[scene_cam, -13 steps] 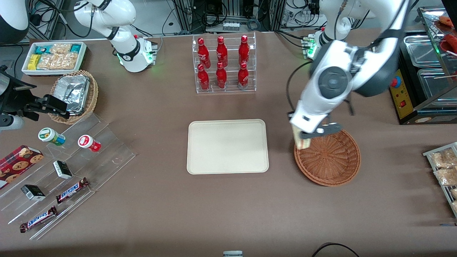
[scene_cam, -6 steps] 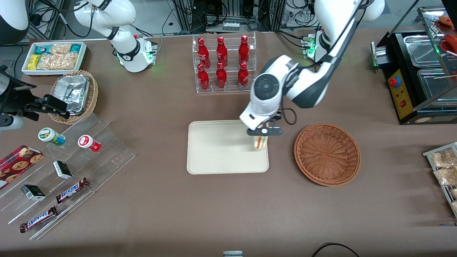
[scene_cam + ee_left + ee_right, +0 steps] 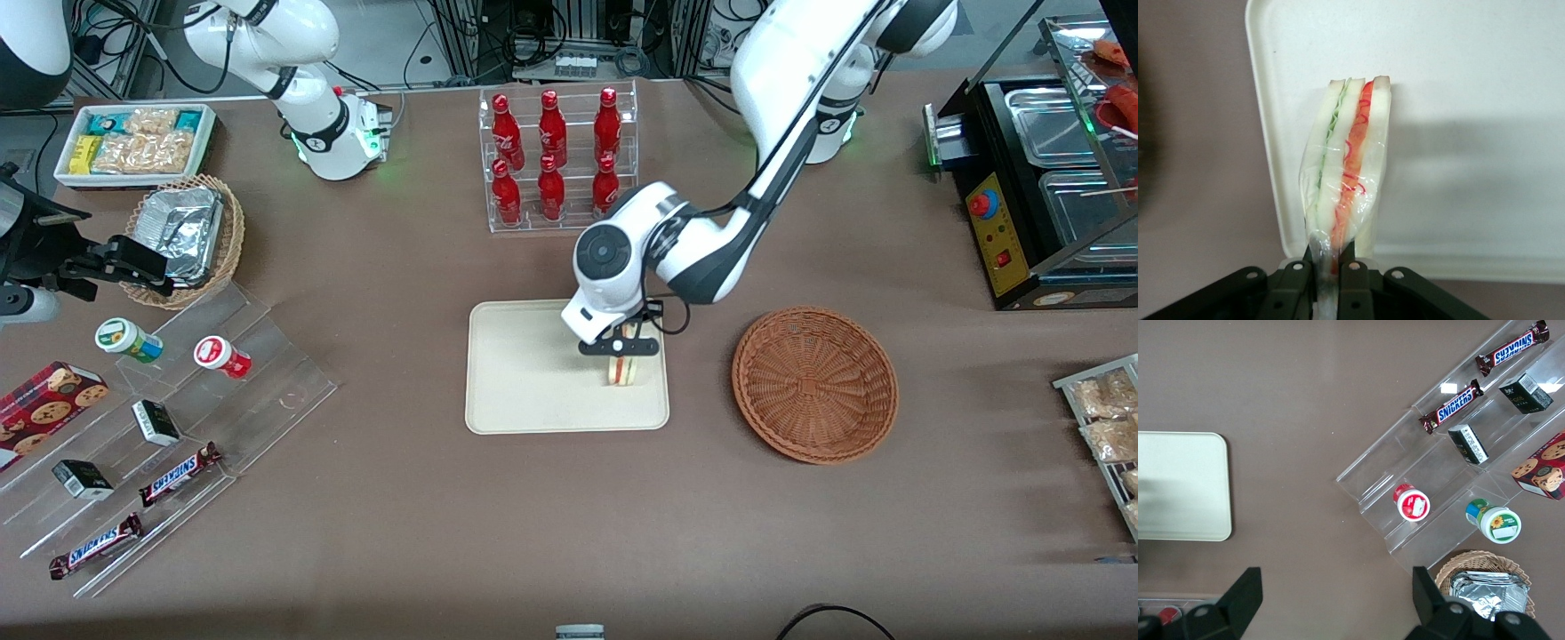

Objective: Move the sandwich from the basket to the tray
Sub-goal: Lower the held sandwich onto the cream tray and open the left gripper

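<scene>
Your pincer (image 3: 620, 347) is clamping the sandwich (image 3: 624, 366) at one end of the wedge, so the rest of the bread is hanging free below the fingers (image 3: 1295, 285) with its filling edge facing the wrist camera. The grip is narrow and is squeezing the wrapped bread thin at the contact, which is probably why the wedge is being carried on edge rather than flat. You are holding the sandwich over the tray (image 3: 524, 373), near the tray edge that faces the basket (image 3: 814, 384). Whether its lower end is touching the tray surface cannot be told. That position is keeping the travel from the basket short while placing the whole wedge inside the raised rim. The basket is sitting empty just beside the tray, toward the working arm's end of the bench (image 3: 569, 524). The bottle rack (image 3: 557, 158) is standing farther from the front camera than the tray, right by the arm.
</scene>
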